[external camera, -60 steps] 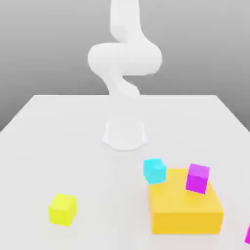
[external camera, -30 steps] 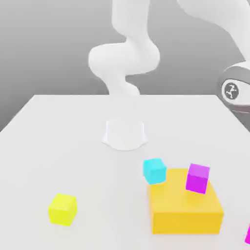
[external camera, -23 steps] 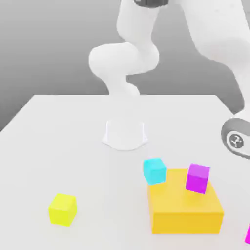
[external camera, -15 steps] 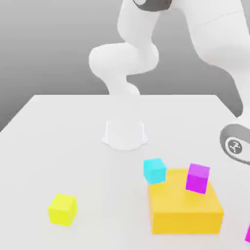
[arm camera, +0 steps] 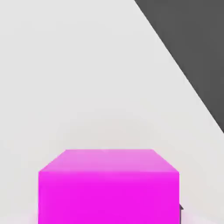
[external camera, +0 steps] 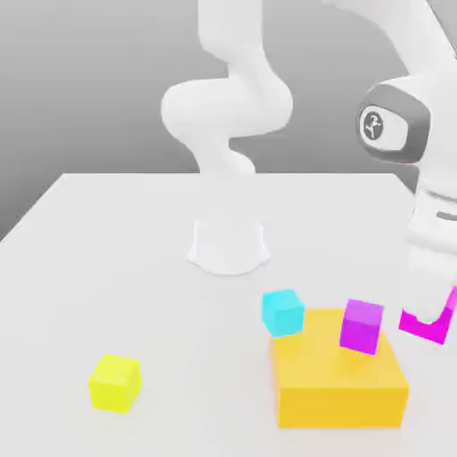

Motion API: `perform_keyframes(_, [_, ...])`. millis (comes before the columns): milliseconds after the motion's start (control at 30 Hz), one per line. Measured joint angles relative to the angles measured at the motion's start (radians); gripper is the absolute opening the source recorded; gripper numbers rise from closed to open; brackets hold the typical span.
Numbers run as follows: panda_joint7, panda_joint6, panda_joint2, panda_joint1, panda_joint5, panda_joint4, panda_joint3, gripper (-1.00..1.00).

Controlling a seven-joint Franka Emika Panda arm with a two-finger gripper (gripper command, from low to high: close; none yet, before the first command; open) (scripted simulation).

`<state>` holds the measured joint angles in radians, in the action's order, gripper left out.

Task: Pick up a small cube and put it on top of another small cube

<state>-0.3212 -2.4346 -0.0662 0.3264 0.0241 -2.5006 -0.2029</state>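
Magenta small cube (arm camera: 108, 186), seemingly unlabelled, sits clamped in the gripper (external camera: 435, 323).

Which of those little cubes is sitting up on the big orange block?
The purple cube and the cyan cube. They rest on the orange block, while the yellow cube sits on the table.

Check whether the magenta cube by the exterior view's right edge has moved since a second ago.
Yes: the magenta cube rose from level with the orange block's base to level with its top.
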Motion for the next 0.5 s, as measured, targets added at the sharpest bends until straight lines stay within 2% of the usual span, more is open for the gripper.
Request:
perform_keyframes(167, [0.057, 0.047, -0.175, 0.0, 0.042, -0.127, 0.026, -1.0])
perform_keyframes(300, [0.051, -0.082, -0.098, -0.008, 0.029, -0.179, 0.021, -1.0])
perform_keyframes(333, [0.047, -0.121, -0.068, -0.01, 0.023, -0.189, 0.019, 1.0])
perform_keyframes(500, [0.047, -0.121, -0.068, -0.01, 0.023, -0.189, 0.019, 1.0])
